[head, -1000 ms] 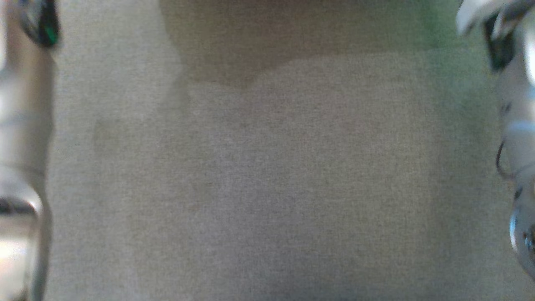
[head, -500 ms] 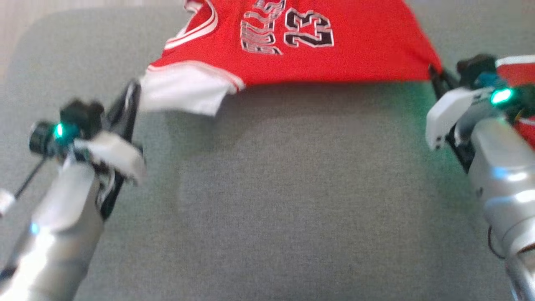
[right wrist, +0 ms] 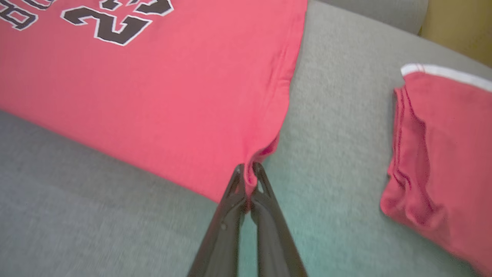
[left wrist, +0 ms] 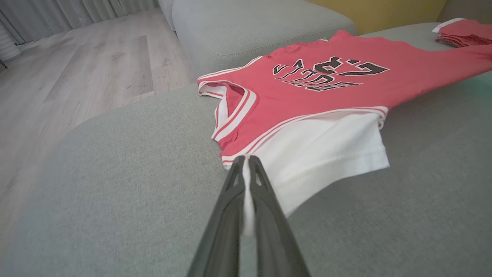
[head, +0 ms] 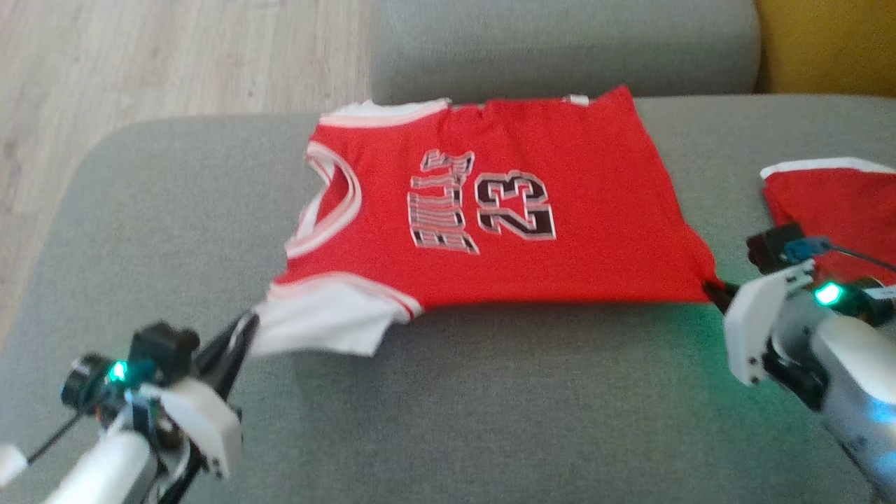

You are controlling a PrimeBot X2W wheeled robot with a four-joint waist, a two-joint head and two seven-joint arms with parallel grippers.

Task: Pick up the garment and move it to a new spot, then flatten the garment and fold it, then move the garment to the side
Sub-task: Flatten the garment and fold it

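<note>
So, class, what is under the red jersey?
The grey sofa cushion lies under the red jersey, showing around it. The cloth hides the patch directly beneath, so anything lying there cannot be seen.

open seat (head: 490, 420) near jersey (head: 560, 259); cloth (head: 833, 203) rightward

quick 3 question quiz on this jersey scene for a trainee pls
1. True or false: the left gripper hangs open above the jersey.
2. What does the right gripper pinch? A the neckline, B a red hem corner, C the printed number.
3. Fill in: the folded red garment lies on the sofa to the jersey's ____, by the robot's sides.
Key: 1 false, it is shut on the jersey; 2 B; 3 right.
</note>
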